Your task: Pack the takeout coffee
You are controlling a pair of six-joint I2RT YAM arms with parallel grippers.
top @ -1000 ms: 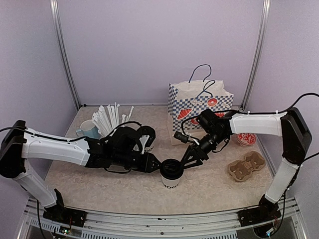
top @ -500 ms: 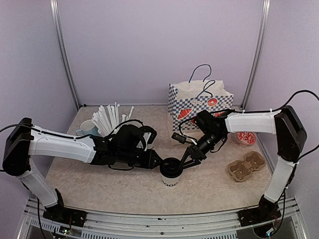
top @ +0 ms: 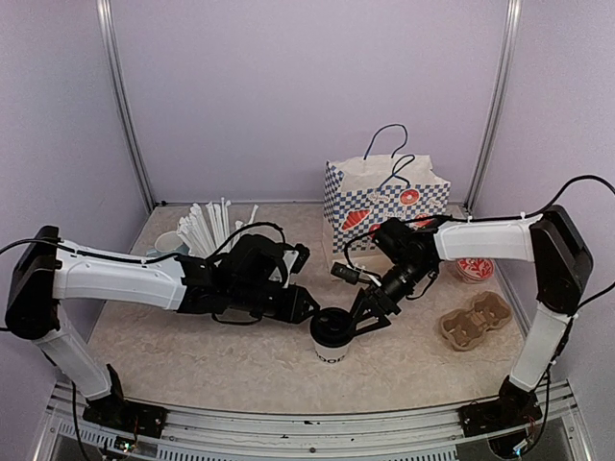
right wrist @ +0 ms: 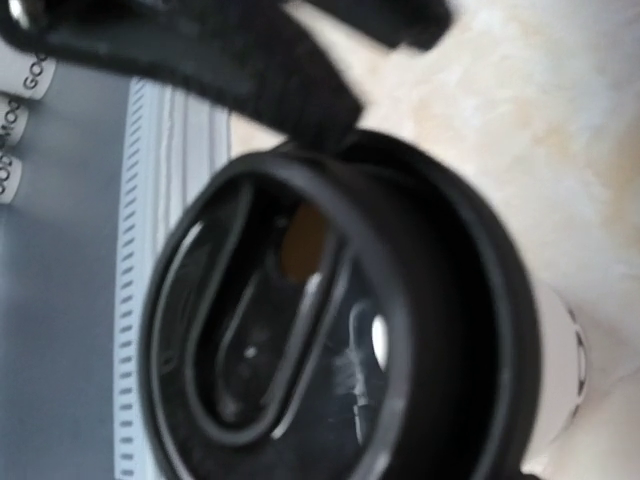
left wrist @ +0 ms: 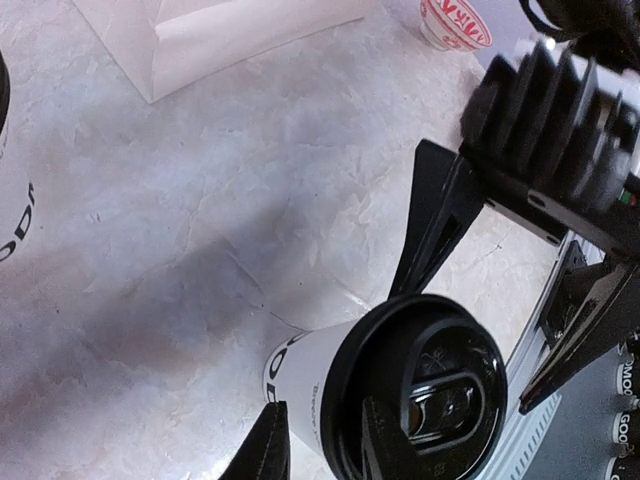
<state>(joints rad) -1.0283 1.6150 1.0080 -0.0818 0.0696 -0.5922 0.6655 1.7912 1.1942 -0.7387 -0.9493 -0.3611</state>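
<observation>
Beige tabletop (top: 192, 351), overhead: a lidded paper cup (top: 330, 340) stands lower centre between left gripper (top: 307, 307) and right gripper (top: 368, 324).

Left wrist: left fingers (left wrist: 268, 450) narrowly parted at the lid (left wrist: 420, 400) rim, grip unclear; right fingers spread wide, holding nothing.

Right wrist: the lid fills the frame.

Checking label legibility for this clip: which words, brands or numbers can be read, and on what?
"GOO", cut off: small white stickers at the right wrist view's edge.
"OD", cut off: second white paper cup.
Black lettering on the black-lidded white paper cup: too blurred to read.
</observation>
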